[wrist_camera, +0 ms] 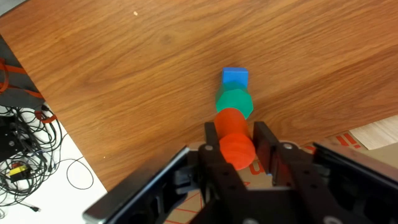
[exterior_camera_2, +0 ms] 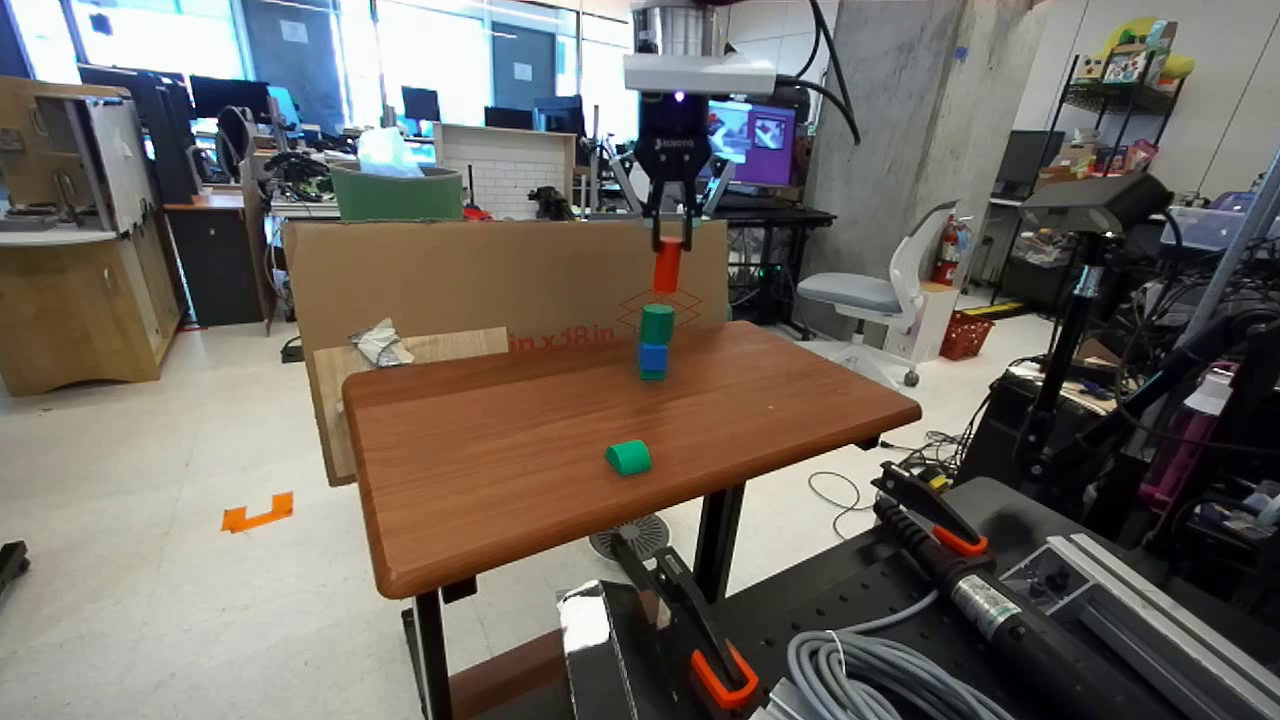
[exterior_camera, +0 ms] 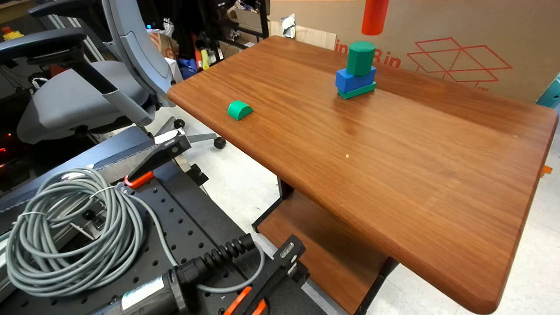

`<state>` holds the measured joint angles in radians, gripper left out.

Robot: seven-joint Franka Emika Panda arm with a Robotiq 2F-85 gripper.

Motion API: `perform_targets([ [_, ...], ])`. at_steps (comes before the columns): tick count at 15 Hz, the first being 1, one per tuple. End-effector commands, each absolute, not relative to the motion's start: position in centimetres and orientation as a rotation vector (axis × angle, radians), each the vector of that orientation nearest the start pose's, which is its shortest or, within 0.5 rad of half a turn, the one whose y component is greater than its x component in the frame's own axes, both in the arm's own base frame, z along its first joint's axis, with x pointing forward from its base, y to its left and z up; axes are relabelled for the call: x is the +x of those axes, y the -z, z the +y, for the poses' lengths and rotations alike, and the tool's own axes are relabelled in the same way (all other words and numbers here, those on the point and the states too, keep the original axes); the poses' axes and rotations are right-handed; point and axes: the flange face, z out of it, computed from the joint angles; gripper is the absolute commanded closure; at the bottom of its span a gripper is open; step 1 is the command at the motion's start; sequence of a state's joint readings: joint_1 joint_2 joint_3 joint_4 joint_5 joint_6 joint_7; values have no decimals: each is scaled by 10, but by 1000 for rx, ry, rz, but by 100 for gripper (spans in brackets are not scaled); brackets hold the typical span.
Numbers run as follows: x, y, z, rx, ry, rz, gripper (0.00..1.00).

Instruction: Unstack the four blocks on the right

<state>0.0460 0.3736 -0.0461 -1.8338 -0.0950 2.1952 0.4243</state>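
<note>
A red cylinder (exterior_camera: pixel 375 17) is held in the air above a stack, apart from it. My gripper (exterior_camera_2: pixel 671 240) is shut on this cylinder (exterior_camera_2: pixel 666 268). The wrist view shows the cylinder (wrist_camera: pixel 238 152) between the fingers (wrist_camera: pixel 234 124). The stack has a green octagonal block (exterior_camera: pixel 361 59) on top, a blue block (exterior_camera: pixel 355 80) under it and a flat green block (exterior_camera: pixel 357 91) on the table. The wrist view shows the green top (wrist_camera: pixel 235 101) and blue block (wrist_camera: pixel 235 74); the flat green block is hidden there. A green half-round block (exterior_camera: pixel 239 110) lies apart near the table edge.
The blocks stand on a brown wooden table (exterior_camera: pixel 415 175). A large cardboard sheet (exterior_camera_2: pixel 450 270) stands behind it. A black perforated cart (exterior_camera: pixel 175 210) with coiled grey cable (exterior_camera: pixel 78 236) stands at the near side. A grey chair (exterior_camera: pixel 87 87) is close by.
</note>
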Motion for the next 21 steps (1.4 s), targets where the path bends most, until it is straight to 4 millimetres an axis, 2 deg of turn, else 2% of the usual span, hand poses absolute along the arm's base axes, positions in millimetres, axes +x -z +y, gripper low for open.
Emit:
perform_targets([
  [1,612,-376,-18,-3177,81,593,91],
  [3,604,-391,-33,-3169,100,647,91],
  [5,597,-391,-48,-3164,93,698,91],
  [7,592,-381,-61,-3153,67,742,91],
  [16,578,-291,-118,-3140,-215,934,91],
  [21,579,-245,-133,-3157,-324,986,91],
])
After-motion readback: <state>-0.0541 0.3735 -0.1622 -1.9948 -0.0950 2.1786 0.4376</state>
